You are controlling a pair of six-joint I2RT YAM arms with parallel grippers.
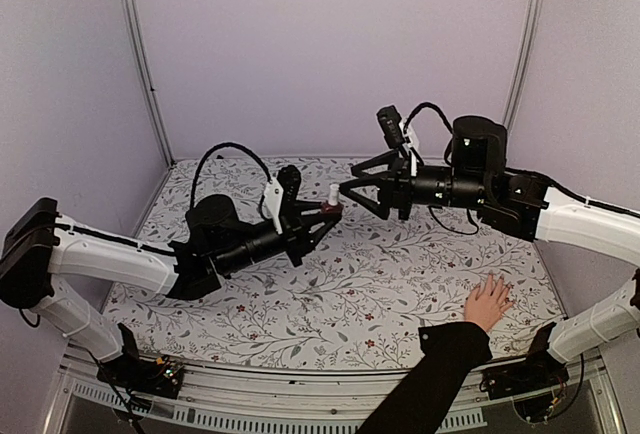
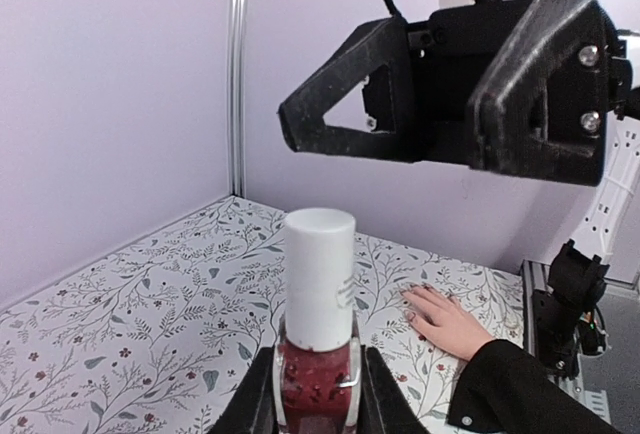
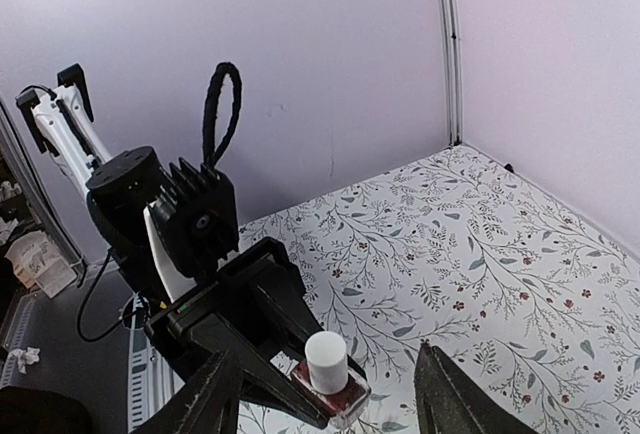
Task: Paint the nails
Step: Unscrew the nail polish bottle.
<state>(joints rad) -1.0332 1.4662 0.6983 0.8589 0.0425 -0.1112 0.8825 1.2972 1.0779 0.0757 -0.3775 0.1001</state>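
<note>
A light-skinned hand (image 1: 488, 302) in a black sleeve lies flat on the floral table at the front right, fingers spread. Its nails (image 2: 410, 314) are tiny at the fingertips. My left gripper (image 1: 328, 214) is shut on a small dark-red bottle (image 2: 318, 379) with a white cap (image 3: 326, 360), held upright above mid-table. My right gripper (image 1: 350, 182) stands open right beside the cap at its level. From its wrist its two fingers (image 3: 215, 394) flank the bottle (image 3: 340, 399) without touching. In the left wrist view its black fingers (image 2: 345, 94) hover above the cap.
The floral table (image 1: 300, 294) is walled by lilac panels at the back and sides. A metal post (image 2: 237, 74) stands in the back corner. The black sleeve (image 1: 430, 374) reaches in over the front edge near the right arm's base.
</note>
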